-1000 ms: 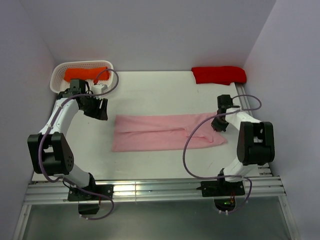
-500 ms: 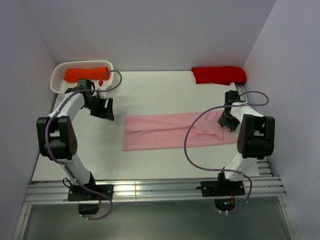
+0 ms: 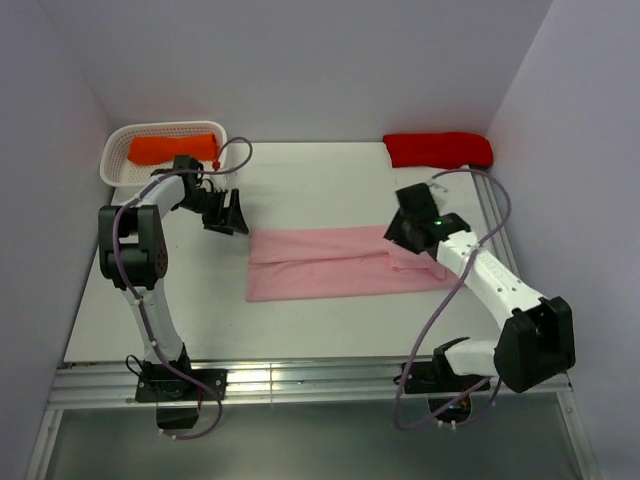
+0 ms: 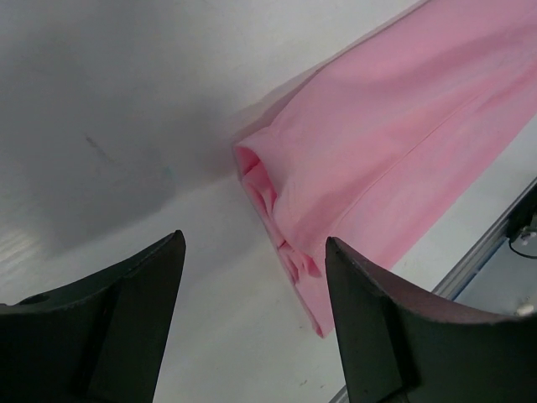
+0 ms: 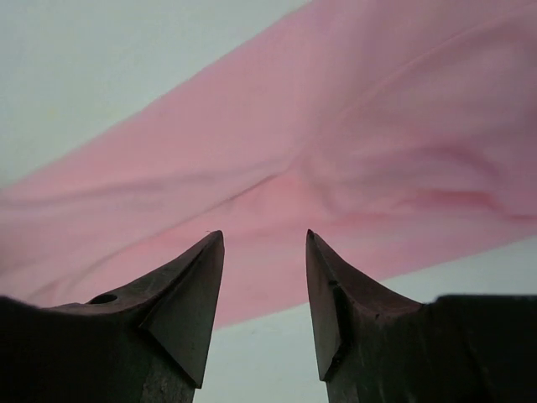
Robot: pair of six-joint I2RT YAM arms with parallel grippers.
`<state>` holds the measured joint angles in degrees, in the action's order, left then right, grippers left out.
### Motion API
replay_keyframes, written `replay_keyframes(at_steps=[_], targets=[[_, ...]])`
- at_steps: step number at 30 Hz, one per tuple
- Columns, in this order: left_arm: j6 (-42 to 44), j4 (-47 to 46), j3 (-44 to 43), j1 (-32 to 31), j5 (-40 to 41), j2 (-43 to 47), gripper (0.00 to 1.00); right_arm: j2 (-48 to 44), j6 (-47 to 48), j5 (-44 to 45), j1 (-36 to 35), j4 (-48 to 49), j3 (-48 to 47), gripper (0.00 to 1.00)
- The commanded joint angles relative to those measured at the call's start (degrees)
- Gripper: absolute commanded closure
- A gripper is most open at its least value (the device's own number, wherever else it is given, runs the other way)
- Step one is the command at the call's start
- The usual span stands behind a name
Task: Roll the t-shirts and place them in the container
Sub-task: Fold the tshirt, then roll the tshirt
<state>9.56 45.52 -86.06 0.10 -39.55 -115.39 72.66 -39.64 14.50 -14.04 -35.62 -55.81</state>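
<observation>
A light pink t-shirt point(image 3: 340, 262) lies on the white table as a long flat folded strip. My left gripper point(image 3: 232, 213) hangs open just beyond the strip's left end, touching nothing. In the left wrist view the bunched end of the pink t-shirt point(image 4: 273, 197) sits ahead of the left gripper point(image 4: 254, 243), nearer the right finger. My right gripper point(image 3: 400, 232) hovers open over the strip's right part. The right wrist view shows the pink t-shirt point(image 5: 336, 151) beyond the right gripper point(image 5: 264, 235), with nothing between the fingers. An orange t-shirt point(image 3: 170, 148) and a red t-shirt point(image 3: 438, 148) lie at the back.
A white basket point(image 3: 118, 165) at the back left corner holds the orange t-shirt. The red one rests on the table at the back right. Metal rails run along the near edge point(image 3: 300, 380) and the right side point(image 3: 495, 215). Lilac walls close in three sides.
The pink t-shirt slid to the right, then my right gripper opened, let go of its right end and swung left over it. My left gripper moved right toward the left end.
</observation>
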Motion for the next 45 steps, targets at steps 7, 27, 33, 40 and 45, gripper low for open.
replay_keyframes(at_steps=[7, 27, 33, 40, 45], targets=[[-5.1, 0.1, 0.4, -2.9, -6.8, -2.5, 0.28, 13.0, -17.6, 2.0, -29.2, 4.5, -10.0, 0.51], [-4.0, 1.2, -2.0, -3.4, -2.5, -8.8, 0.37, 54.6, -19.3, 0.8, -48.8, -6.9, -54.5, 0.51], [-4.8, 0.7, -3.2, -4.1, -0.9, -10.2, 0.51, 55.3, -20.5, 1.2, -49.8, -7.2, -52.4, 0.51], [-5.3, 0.4, -4.3, -5.7, 1.4, -10.6, 0.63, 58.1, -21.2, 0.4, -51.3, -8.2, -53.3, 0.51], [-5.3, 0.4, -5.0, -6.7, 3.3, -10.6, 0.71, 58.1, -21.5, 0.6, -51.6, -8.3, -51.4, 0.51]])
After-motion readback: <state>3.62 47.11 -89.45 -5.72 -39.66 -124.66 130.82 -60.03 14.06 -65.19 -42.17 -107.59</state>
